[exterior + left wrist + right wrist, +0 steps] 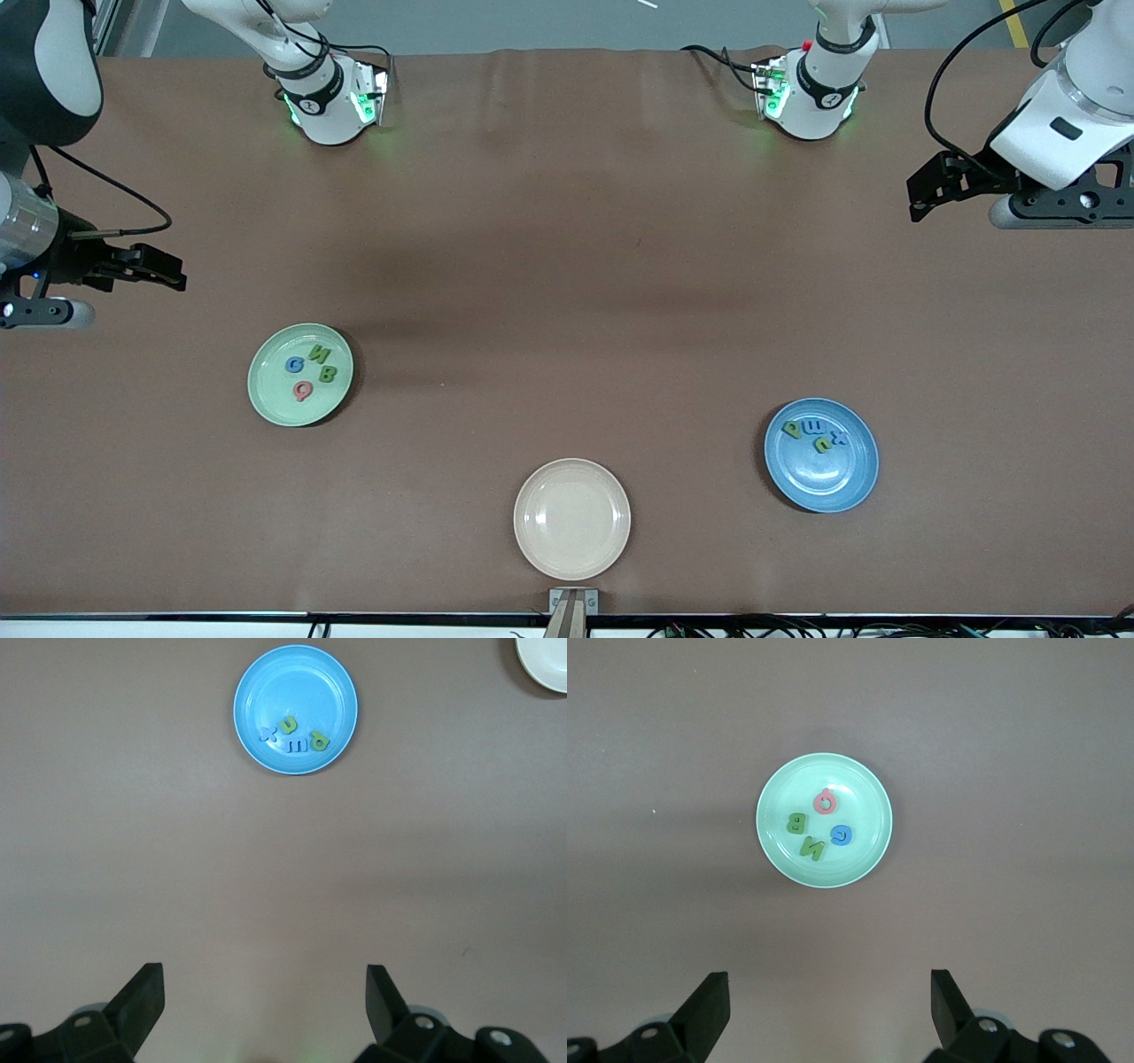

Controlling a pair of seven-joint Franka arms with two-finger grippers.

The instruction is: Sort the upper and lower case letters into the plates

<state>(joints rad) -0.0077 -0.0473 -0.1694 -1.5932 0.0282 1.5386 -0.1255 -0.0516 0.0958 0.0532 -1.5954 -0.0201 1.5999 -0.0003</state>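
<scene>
Green plate (300, 375): you are seeing it toward the right arm's end of the table, holding four letters, G, N, B and a pink one that is probably Q.
Blue plate (821, 455): it is lying toward the left arm's end, nearer to the front camera than the green one, holding four small letters; they seem lower case.
Cream plate (572, 518): it is standing empty between the two, nearest to the front camera.
Right gripper (146, 266): it is hanging released, holding nothing, over bare table at its own end; the green plate is the one closer to it.
Left gripper (941, 187): it is also hanging released and empty; the blue plate is closer to this one.
Loose letters: you are finding none on the table, so the sorting looks finished.
</scene>
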